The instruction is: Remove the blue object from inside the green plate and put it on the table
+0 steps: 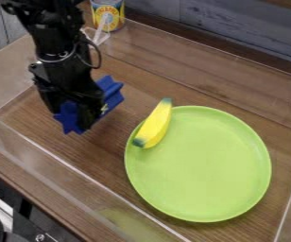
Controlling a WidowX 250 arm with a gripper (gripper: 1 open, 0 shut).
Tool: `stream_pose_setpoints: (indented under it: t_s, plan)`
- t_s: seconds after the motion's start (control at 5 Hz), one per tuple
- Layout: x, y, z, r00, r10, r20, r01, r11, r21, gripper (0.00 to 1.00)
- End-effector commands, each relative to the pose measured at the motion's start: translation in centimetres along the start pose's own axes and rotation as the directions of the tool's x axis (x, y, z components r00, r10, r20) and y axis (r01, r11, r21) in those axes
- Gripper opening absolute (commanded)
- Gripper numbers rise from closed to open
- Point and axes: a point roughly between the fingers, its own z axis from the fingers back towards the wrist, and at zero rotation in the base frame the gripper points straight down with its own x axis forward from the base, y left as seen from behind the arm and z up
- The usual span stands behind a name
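The blue object, a ridged deep-blue block, sits between the black fingers of my gripper, which is shut on it. It hangs low over the brown wood table, left of the green plate and outside its rim. I cannot tell whether the block touches the tabletop. The gripper points straight down, and its body hides the block's middle.
A yellow banana lies across the plate's left rim, close to the right of the gripper. A yellow can stands at the back. Clear acrylic walls line the table's edges, with the front-left wall near the gripper.
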Motion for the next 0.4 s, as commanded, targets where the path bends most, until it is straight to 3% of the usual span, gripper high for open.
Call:
stream_pose_setpoints:
  t_s: [0.0,0.2]
  plan:
    - [0.18,1.19,-0.71,1.0,0.006,0.029,-0.006,1.0,0.01,0.0]
    - [-0.02,0.86,-1.28,0.999,-0.035,0.036,0.035,0.999,0.003,1.0]
